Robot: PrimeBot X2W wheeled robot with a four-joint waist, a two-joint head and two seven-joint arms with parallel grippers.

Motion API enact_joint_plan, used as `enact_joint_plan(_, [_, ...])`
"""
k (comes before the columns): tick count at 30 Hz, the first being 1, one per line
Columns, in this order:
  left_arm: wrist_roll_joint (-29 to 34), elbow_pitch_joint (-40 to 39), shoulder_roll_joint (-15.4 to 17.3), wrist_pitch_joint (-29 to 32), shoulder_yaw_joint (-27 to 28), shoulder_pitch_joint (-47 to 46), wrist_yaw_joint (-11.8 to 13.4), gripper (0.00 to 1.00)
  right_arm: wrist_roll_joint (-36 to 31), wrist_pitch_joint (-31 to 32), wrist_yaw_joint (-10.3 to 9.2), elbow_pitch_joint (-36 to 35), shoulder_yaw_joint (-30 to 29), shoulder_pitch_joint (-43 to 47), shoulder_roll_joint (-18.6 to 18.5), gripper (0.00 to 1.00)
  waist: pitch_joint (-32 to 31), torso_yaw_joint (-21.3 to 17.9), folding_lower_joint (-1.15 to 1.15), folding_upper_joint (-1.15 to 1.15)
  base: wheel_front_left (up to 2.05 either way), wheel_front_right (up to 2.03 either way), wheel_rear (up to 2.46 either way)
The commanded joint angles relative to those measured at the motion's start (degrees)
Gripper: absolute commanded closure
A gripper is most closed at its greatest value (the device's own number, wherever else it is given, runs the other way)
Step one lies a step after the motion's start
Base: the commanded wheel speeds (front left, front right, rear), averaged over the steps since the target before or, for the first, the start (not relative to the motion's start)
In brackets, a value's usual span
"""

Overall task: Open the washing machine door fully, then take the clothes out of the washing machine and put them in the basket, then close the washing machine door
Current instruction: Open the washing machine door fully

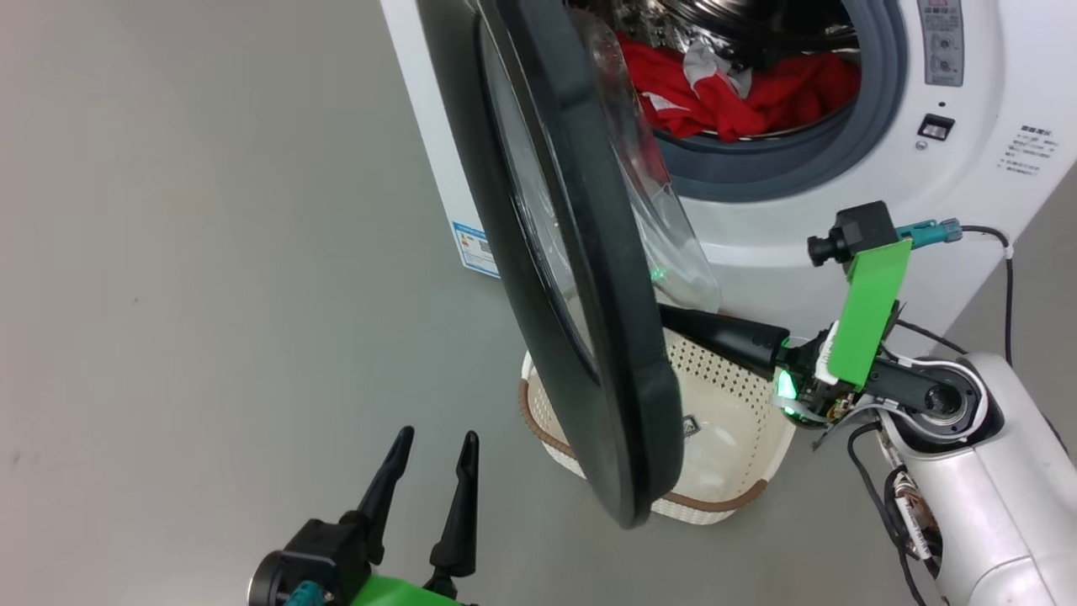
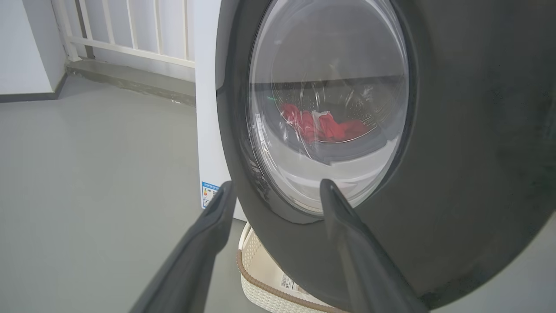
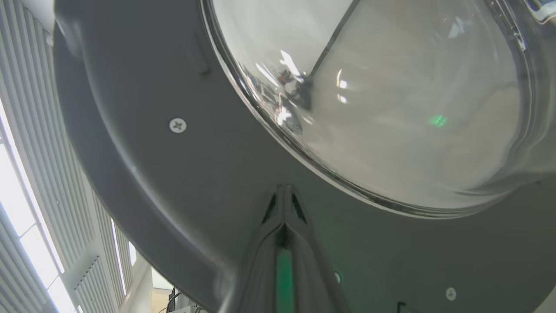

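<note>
Bright even light; glare on the washing machine door (image 3: 343, 84); fingers (image 2: 191, 261) soft-focus.

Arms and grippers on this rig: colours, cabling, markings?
Both grippers, left gripper and right gripper, have two long tapered black fingers and a green mount plate. Right wrist carries a black camera with teal connector, a green LED, loose black cables and a white forearm shell.

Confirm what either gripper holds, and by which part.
Nothing held. Shut right gripper touches the inner rim of the round black-rimmed glass door; left gripper open, empty.
</note>
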Motion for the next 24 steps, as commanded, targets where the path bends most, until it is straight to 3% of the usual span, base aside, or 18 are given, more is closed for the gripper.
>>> enact_joint_plan(1, [0.86,-1.18,0.41,-0.54,2.10,0.48,-0.21,0.00,-0.10,0.66,0.03,-1.96,1.48,0.80,1.49,1.00,-0.82,0.93,0.00,0.00,0.00,0.00,0.00])
enact_joint_plan(24, [1.81,-1.20,0.41,-0.54,4.47,1.72,-0.24,0.00,0.14,2.02,0.03,-3.22,4.53,3.98,4.06,1.00,-2.50,3.48,0.00,0.00,0.00,0.00,0.00])
